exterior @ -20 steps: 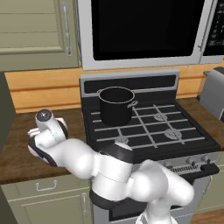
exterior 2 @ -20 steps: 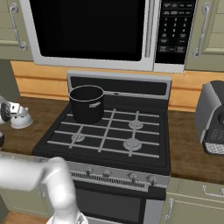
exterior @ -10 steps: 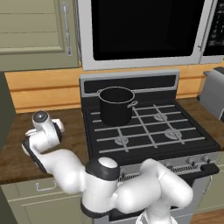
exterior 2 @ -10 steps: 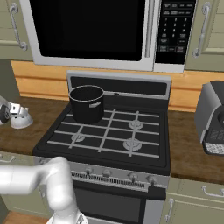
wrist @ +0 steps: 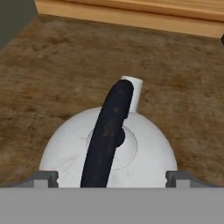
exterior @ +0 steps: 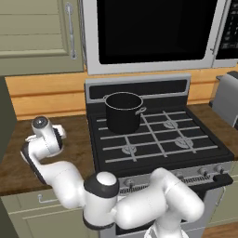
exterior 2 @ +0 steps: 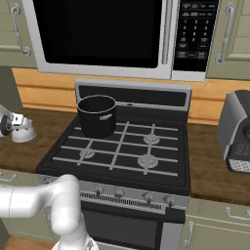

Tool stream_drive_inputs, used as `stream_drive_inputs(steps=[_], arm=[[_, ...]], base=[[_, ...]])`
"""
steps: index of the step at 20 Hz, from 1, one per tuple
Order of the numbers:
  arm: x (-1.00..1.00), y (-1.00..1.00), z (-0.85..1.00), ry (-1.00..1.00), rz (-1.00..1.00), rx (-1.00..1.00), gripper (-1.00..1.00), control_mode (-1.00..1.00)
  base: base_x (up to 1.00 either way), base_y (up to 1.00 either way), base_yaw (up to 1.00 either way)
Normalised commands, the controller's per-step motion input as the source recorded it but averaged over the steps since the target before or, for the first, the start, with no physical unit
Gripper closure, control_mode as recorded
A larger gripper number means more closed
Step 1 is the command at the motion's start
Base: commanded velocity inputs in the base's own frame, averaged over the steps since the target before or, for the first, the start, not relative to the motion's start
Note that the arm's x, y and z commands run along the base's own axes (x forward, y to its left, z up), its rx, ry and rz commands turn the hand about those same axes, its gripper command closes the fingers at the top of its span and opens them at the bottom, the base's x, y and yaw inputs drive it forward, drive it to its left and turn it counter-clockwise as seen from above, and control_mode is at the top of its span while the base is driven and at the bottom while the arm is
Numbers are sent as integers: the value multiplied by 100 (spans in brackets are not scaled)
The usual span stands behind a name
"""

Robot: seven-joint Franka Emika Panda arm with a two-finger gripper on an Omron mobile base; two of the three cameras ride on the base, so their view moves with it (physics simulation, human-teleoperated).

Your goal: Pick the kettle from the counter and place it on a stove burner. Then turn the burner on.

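The stove (exterior: 158,139) is seen from behind the arm in 2 base views, one set to the left, one to the right, both aimed forward and down from mid distance. Pot (exterior 2: 97,116), stove and counter (exterior 2: 44,141) are shared. In the hand view the kettle (wrist: 144,148) is looked down on closely.

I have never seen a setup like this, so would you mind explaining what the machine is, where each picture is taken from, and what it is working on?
It is a white robot arm in a rendered kitchen. Two cameras ride on its base, one behind each side; the third sits on the hand, looking along the gripper. The hand view looks down on the kettle, standing on the counter, with a fingertip at each side of its dome and its black handle between them; nothing is held yet. To the right of the kettle is the stove, with a black pot on one burner and a free stove burner in front.
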Motion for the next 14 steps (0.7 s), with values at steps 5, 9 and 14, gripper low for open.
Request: stream_drive_inputs(steps=[5,9,14], arm=[[14,0,-6,-1,-3,0,100,-100],[4,0,-16,-5,-2,0,100,-100],[2,0,-22,-7,0,0,100,-100]], base=[[0,0,0],[0,0,0],[0,0,0]])
